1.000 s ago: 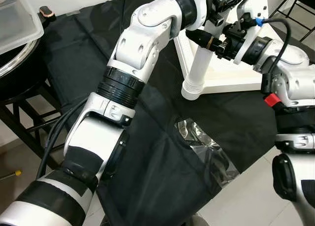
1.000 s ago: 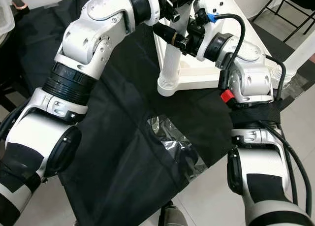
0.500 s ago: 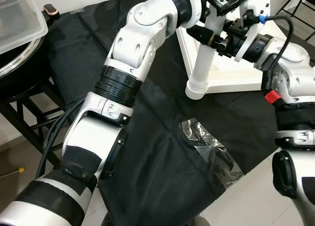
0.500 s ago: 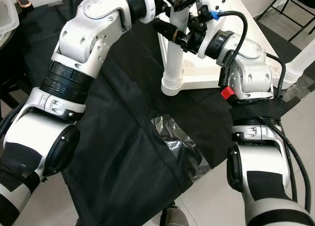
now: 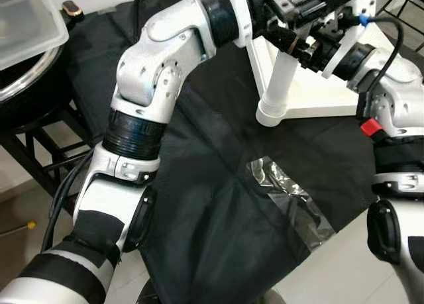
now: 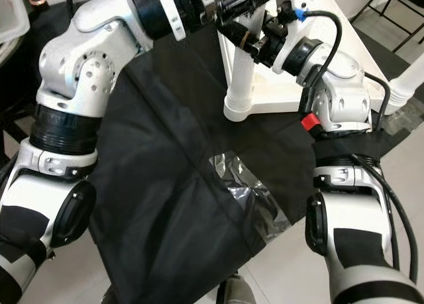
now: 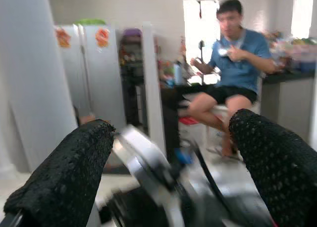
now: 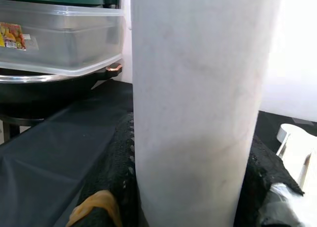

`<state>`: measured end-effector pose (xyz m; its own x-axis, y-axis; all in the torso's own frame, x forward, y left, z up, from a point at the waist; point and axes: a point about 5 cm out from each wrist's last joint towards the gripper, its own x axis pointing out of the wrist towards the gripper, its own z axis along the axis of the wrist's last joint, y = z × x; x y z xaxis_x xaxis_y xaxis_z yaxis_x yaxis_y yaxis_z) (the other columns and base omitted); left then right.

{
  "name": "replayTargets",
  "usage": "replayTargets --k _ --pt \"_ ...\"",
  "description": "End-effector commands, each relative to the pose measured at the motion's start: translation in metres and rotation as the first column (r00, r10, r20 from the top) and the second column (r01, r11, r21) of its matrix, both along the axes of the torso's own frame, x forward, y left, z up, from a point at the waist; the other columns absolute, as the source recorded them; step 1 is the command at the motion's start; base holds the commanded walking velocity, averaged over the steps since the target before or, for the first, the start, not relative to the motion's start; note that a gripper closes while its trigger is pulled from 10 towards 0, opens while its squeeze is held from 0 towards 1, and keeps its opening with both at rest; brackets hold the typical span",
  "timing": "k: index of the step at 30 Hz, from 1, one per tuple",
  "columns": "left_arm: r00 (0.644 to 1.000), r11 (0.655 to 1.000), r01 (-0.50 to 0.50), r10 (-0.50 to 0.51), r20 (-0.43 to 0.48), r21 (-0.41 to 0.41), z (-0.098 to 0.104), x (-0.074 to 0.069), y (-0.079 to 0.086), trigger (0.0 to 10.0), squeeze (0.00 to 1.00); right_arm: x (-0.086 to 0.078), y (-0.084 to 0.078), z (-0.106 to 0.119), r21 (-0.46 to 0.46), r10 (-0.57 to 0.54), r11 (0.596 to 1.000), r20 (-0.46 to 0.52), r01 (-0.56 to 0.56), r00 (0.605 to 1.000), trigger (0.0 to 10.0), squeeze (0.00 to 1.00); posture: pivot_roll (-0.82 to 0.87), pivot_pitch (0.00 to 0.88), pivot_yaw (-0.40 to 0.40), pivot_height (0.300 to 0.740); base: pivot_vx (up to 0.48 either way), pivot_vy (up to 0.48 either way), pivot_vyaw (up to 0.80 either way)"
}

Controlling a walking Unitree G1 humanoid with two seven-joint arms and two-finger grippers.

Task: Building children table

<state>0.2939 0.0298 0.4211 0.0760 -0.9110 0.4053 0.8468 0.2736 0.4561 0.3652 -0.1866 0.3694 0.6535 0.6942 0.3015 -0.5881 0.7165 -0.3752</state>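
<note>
Table leg (image 8: 198, 108) gripped by right pincer (image 8: 190, 187); left pincer (image 7: 168, 177) apparently spread.

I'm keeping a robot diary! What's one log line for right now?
right end effector: shut on table leg | left end effector: open, nothing held | tabletop: on black cloth

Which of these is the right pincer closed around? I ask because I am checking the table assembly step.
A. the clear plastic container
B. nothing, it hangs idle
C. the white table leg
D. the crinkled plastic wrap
C: in the right wrist view the white table leg stands between the black fingers, pressed on both sides; the head views show the right pincer at the upper part of that leg.
</note>
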Motion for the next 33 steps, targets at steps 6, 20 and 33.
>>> replayTargets --k 6,20,33 --pt "0.995 0.996 -0.049 0.056 -0.088 0.079 -0.034 0.002 0.036 10.0 1.0 -0.002 -0.005 0.001 0.012 -0.019 1.0 0.02 0.019 1.0 0.0 0.0 0.04 0.308 -0.007 0.74 0.0 0.0 0.0" --pt "0.903 0.938 -0.337 0.347 -0.254 0.082 -0.093 0.016 0.087 10.0 1.0 -0.007 -0.006 -0.013 0.158 -0.14 0.978 0.022 0.135 0.99 0.0 0.0 0.04 0.315 -0.006 0.74 0.0 0.0 0.0" --pt "0.834 0.899 -0.433 0.425 -0.353 0.06 -0.118 0.005 0.095 10.0 1.0 -0.011 0.022 -0.055 0.269 -0.313 0.903 -0.128 0.336 0.941 0.0 0.0 0.03 0.325 -0.015 0.74 0.0 0.0 0.0"
